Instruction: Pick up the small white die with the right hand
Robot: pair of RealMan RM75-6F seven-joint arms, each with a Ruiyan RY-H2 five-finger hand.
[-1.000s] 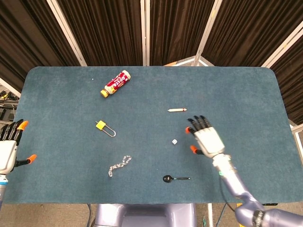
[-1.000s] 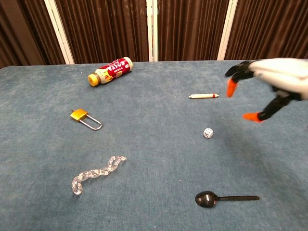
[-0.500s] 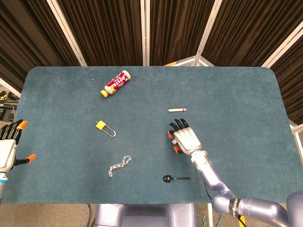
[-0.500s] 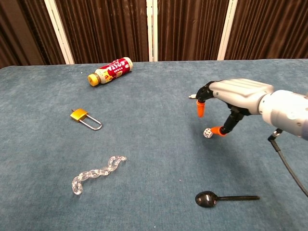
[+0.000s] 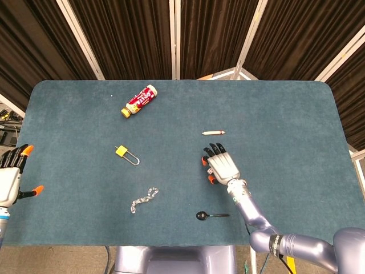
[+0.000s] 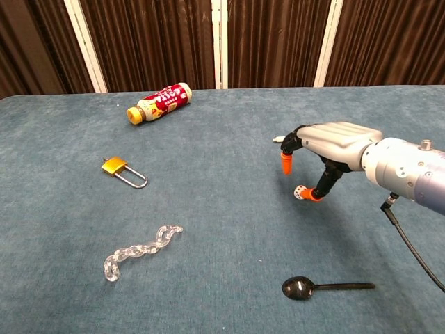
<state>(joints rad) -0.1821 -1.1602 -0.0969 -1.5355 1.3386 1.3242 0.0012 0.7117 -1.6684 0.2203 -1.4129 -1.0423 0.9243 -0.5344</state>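
Note:
The small white die (image 6: 299, 192) lies on the blue table right of centre. My right hand (image 6: 332, 145) hovers over it, palm down and fingers apart. Its orange thumb tip touches the die's right side, and an orange fingertip (image 6: 285, 165) hangs just above and to the left of the die. The hand holds nothing. In the head view the right hand (image 5: 222, 165) covers only part of the die. My left hand (image 5: 8, 178) rests open at the table's far left edge.
A red-labelled bottle (image 6: 159, 101) lies at the back left. Nearer are a yellow padlock (image 6: 115, 166) and a clear chain (image 6: 139, 250). A black spoon (image 6: 325, 287) lies in front of the right hand. A white stick (image 5: 213, 133) lies just beyond it.
My right hand has swung left and come down onto the die. Its thumb tip, apart from the die before, now touches it. The left hand has not moved.

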